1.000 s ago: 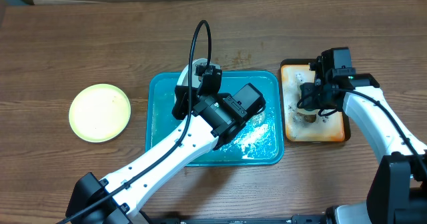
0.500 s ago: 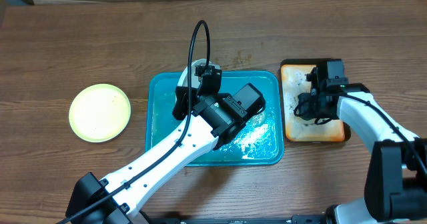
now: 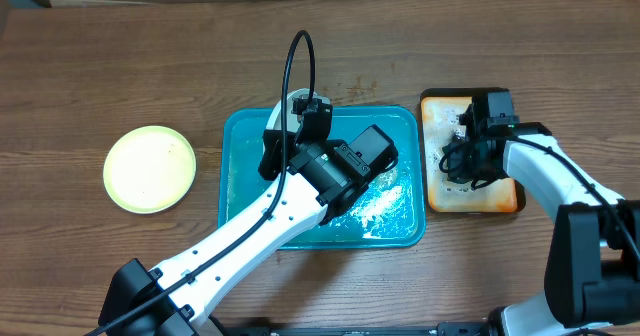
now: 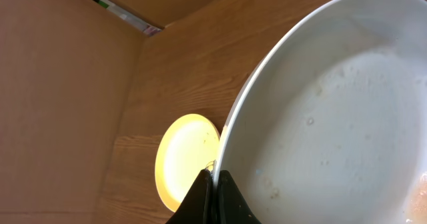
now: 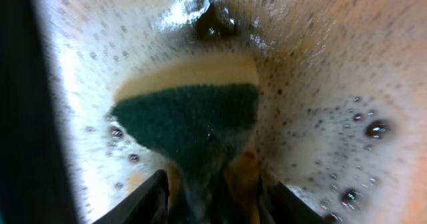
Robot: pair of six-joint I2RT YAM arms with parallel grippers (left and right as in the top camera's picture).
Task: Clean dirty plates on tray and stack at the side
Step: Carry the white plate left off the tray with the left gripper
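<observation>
My left gripper [image 4: 215,184] is shut on the rim of a wet white plate [image 4: 320,117] and holds it tilted over the far left part of the teal tray [image 3: 400,126]. In the overhead view only the plate's edge [image 3: 283,111] shows behind the arm. The pale yellow-green plate [image 3: 150,168] lies on the table to the left, and it also shows in the left wrist view [image 4: 187,151]. My right gripper [image 5: 213,184] is opening around a green-and-yellow sponge [image 5: 193,121], pressed into foamy water in the orange tray [image 3: 500,198]. A second white plate is not in view.
Foam lies on the teal tray's floor at the right [image 3: 385,201]. The orange tray holds brownish soapy water [image 5: 333,117]. A black cable [image 3: 300,56] loops up from the left arm. Cardboard walls border the table's far edge.
My right gripper has moved down a little over the orange tray with the sponge. The left arm and its plate have not moved.
</observation>
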